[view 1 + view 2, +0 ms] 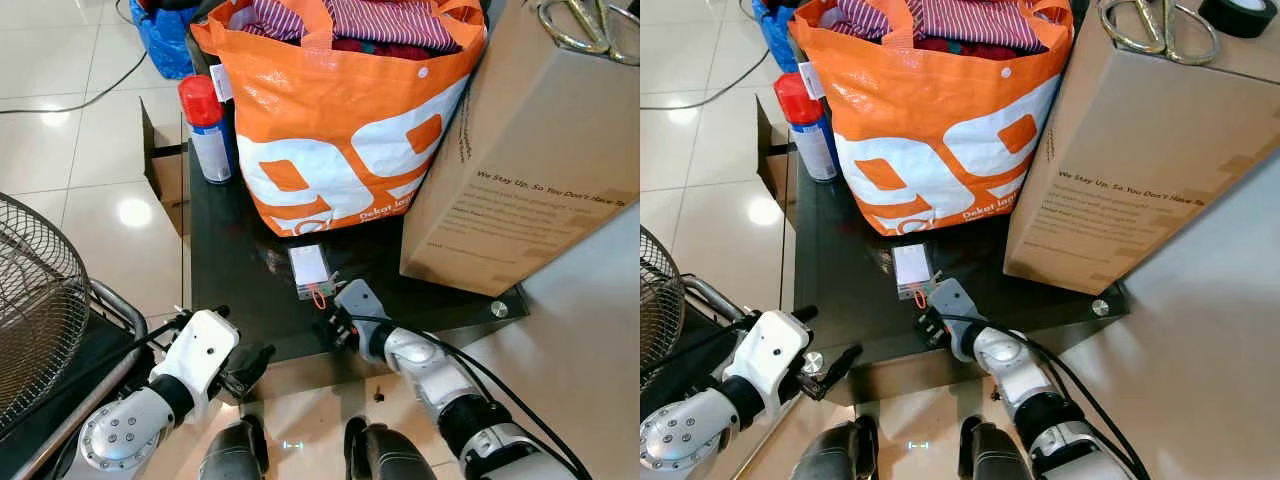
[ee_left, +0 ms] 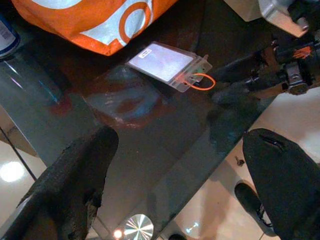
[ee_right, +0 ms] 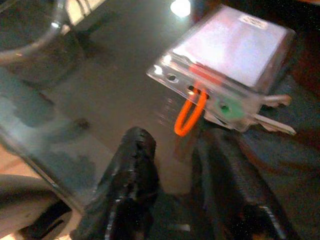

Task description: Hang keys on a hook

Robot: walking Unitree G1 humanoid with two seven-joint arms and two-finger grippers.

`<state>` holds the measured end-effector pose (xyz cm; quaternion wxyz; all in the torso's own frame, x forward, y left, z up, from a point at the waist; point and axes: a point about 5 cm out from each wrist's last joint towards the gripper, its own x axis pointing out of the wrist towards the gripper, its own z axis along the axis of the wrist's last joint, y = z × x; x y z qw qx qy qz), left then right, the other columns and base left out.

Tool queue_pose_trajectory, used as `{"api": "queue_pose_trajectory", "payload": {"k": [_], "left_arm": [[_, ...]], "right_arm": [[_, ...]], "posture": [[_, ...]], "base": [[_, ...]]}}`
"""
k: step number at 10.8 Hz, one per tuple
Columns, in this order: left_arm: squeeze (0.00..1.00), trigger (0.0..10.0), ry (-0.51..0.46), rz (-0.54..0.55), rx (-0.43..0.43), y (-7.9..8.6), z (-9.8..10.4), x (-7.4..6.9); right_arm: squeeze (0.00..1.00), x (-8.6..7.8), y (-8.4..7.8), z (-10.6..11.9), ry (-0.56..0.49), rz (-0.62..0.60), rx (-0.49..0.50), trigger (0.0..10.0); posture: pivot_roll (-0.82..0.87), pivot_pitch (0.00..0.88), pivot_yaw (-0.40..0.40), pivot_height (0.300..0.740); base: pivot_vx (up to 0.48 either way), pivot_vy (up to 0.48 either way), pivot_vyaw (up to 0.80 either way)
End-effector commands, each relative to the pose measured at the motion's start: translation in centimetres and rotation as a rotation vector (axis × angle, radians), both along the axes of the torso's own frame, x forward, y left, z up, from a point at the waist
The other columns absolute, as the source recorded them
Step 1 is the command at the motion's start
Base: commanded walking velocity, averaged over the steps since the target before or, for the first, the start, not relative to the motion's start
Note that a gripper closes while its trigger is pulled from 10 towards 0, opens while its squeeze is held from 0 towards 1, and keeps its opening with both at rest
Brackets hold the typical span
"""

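the keys (image 3: 272,120) lie flat on the dark glass surface (image 1: 235,265), tucked under a clear plastic card holder (image 1: 310,268) with a white card inside and a small orange loop (image 3: 189,114) hanging from its slotted end. only the metal tips of the keys poke out beside the holder, seen in the right wrist view. the loop sits just ahead of the right end effector (image 3: 175,170), almost in line with the gap between its two black fingers (image 3: 132,170); the fingers stand a little apart, holding nothing, with their tips low on the glass and just short of the loop.

the left end effector (image 2: 185,175) hovers at the near edge of the surface, off to the left of the holder and well short of it, its fingers (image 2: 80,185) spread wide and empty.

beyond the holder, farther from both end effectors, an orange shopping bag (image 1: 340,130) stuffed with striped cloth stands on the surface. to its left stands a spray can (image 1: 207,130) with a red cap, and to its right a large cardboard box (image 1: 520,160) with scissors (image 1: 1155,30) on top. a wire fan guard (image 1: 35,310) shows at the far left, over the tiled floor (image 1: 60,160).
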<state>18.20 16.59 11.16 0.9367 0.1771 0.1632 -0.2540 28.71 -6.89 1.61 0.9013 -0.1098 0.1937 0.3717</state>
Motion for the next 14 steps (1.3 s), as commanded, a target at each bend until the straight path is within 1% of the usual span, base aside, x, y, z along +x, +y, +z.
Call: {"api": "queue_pose_trajectory", "payload": {"k": [1, 3, 4, 5, 6, 7, 8, 11, 14], "left_arm": [[0.69, 10.0, 0.017, -0.009, 0.002, -0.2, -0.4, -0.3], [0.69, 10.0, 0.016, -0.01, 0.002, -0.2, -0.4, -0.3], [0.69, 10.0, 0.016, -0.009, 0.002, -0.1, -0.4, -0.3], [0.7, 10.0, 0.015, -0.009, 0.002, -0.1, -0.4, -0.3], [0.69, 10.0, 0.015, -0.01, 0.002, -0.1, -0.4, -0.2], [0.7, 10.0, 0.014, -0.01, 0.002, -0.1, -0.4, -0.2], [0.69, 10.0, 0.016, -0.011, 0.001, -0.2, -0.4, -0.2], [0.69, 10.0, 0.042, -0.018, 0.002, -0.2, -0.7, -0.6], [0.69, 10.0, 0.044, -0.021, 0.0, -0.2, -0.8, -0.5]], "right_arm": [[0.0, -0.1, -0.2, -0.4, 0.018, -0.026, -0.024, 10.0], [0.0, -0.2, 0.4, -0.3, 0.035, -0.043, 0.022, 10.0], [0.0, -0.3, 0.7, -0.4, 0.042, -0.079, 0.043, 10.0], [0.0, -0.3, 0.8, -0.4, 0.059, -0.123, 0.068, 6.5], [0.0, -0.3, 0.9, -0.5, 0.068, -0.13, 0.079, 2.7], [0.0, -0.3, 1.0, -0.5, 0.072, -0.135, 0.084, 0.3], [0.0, -0.3, 1.0, -0.5, 0.076, -0.148, 0.09, 0.0], [0.0, -0.1, 0.8, -0.5, 0.078, -0.166, 0.093, 0.0], [0.0, 0.0, 0.8, -0.4, 0.078, -0.169, 0.098, 0.0]], "posture": [[0.1, 0.225, -0.069, 0.74], [0.1, 0.223, -0.07, 0.74], [0.1, 0.221, -0.07, 0.74], [0.1, 0.22, -0.07, 0.74], [0.1, 0.219, -0.069, 0.74], [0.1, 0.22, -0.069, 0.74], [0.1, 0.221, -0.068, 0.74], [0.1, 0.225, -0.07, 0.74], [0.1, 0.219, -0.071, 0.74]], "base": [[0.0, 0.0, 0.0], [0.0, 0.0, 0.0], [0.0, 0.0, 0.0], [0.0, 0.0, 0.0], [0.0, 0.0, 0.0], [0.0, 0.0, 0.0], [0.0, 0.0, 0.0], [0.0, 0.0, 0.0], [0.0, 0.0, 0.0]]}}
